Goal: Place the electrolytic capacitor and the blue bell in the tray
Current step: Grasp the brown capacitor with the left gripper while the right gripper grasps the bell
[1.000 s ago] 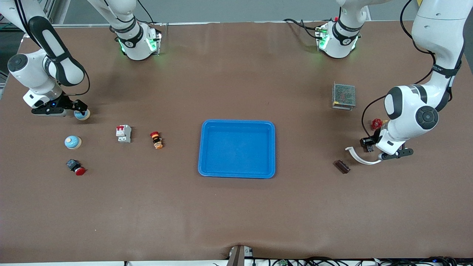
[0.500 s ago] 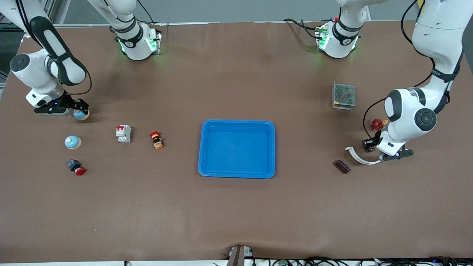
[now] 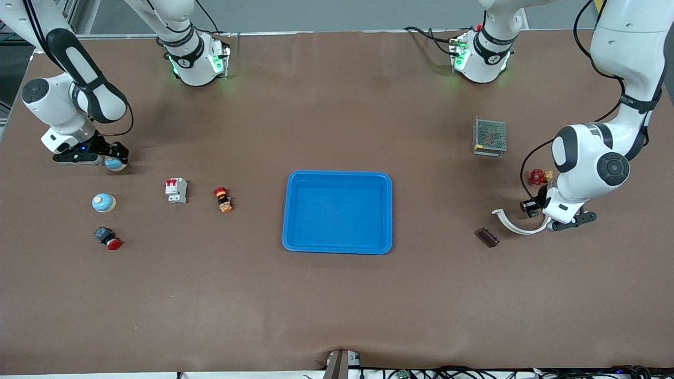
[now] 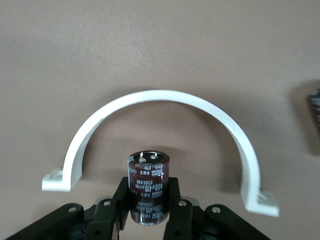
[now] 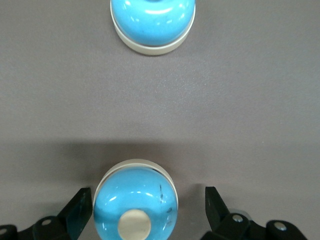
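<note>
A: Where does the shallow bright blue plastic tray (image 3: 337,211) sit?

B: Mid-table on the brown matte cloth (image 3: 337,305), a rounded-corner rectangle with a raised rim, nothing in it.

A: And the capacitor?

B: The dark maroon cylindrical electrolytic capacitor (image 4: 147,187), glossy sleeve with pale print and a metal top, stands upright between the black fingers (image 4: 111,214) of the left gripper (image 3: 536,211), which are clamped on it. It is at the left arm's end of the table, just beside a white plastic half-ring clamp (image 4: 160,142) with flat feet, whose arch curves around it.

A: The bell?

B: One glossy blue domed bell (image 5: 135,202) with a cream base and cream button sits between the spread fingers of the right gripper (image 3: 113,156); one finger looks close to the dome, the other is apart from it. A second blue bell (image 3: 103,202) lies nearer the front camera.

A: Anything else?

B: A white breaker with red switches (image 3: 176,190), a red-and-orange push button (image 3: 222,199), a red-capped black button (image 3: 108,238), a metal mesh box (image 3: 489,136), a red valve handle (image 3: 536,176), a dark brown ribbed block (image 3: 487,237).
</note>
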`<state>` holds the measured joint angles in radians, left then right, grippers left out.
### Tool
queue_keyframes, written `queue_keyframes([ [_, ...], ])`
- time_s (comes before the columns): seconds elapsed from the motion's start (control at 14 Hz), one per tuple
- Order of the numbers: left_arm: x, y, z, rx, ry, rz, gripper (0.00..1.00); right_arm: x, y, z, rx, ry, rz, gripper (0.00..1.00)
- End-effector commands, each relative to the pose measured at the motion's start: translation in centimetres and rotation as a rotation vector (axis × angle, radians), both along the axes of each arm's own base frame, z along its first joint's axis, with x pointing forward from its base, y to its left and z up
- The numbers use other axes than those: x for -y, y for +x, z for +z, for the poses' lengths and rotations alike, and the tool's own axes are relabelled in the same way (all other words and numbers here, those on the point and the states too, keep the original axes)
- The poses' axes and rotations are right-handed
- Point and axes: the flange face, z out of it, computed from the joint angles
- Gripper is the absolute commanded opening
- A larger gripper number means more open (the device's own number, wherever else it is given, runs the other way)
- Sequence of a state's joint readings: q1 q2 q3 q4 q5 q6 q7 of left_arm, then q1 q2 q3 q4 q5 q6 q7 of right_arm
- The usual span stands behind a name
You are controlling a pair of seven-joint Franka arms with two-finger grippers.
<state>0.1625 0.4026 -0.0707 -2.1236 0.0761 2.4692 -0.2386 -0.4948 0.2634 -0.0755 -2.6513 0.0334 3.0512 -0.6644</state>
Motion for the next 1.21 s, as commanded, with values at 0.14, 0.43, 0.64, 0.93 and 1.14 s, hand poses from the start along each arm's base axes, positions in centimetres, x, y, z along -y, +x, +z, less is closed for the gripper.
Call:
queue_keyframes([
  [0.14, 6.2, -0.4, 5.9, -0.019, 0.024, 0.062, 0.00, -0.1, -0.5, -0.2, -0.001, 0.002, 0.005, 0.78],
  [0.43, 13.1, 0.1, 6.5, -0.013, 0.011, 0.167, 0.00, 0.1, -0.6, -0.2, -0.002, 0.003, 0.000, 0.00],
  [0.64, 19.0, 0.0, 5.6, -0.017, 0.016, 0.252, 0.00, 0.0, -0.5, -0.1, -0.005, 0.007, -0.002, 0.00],
  [0.93, 26.3, -0.2, 4.5, -0.015, 0.016, 0.345, 0.00, -1.7, 1.4, 3.6, -0.070, 0.071, 0.005, 0.00],
  [1.14, 32.2, -0.7, 4.7, 0.003, 0.005, 0.405, 0.00, -6.0, 4.6, 8.8, -0.116, 0.115, -0.045, 0.00],
])
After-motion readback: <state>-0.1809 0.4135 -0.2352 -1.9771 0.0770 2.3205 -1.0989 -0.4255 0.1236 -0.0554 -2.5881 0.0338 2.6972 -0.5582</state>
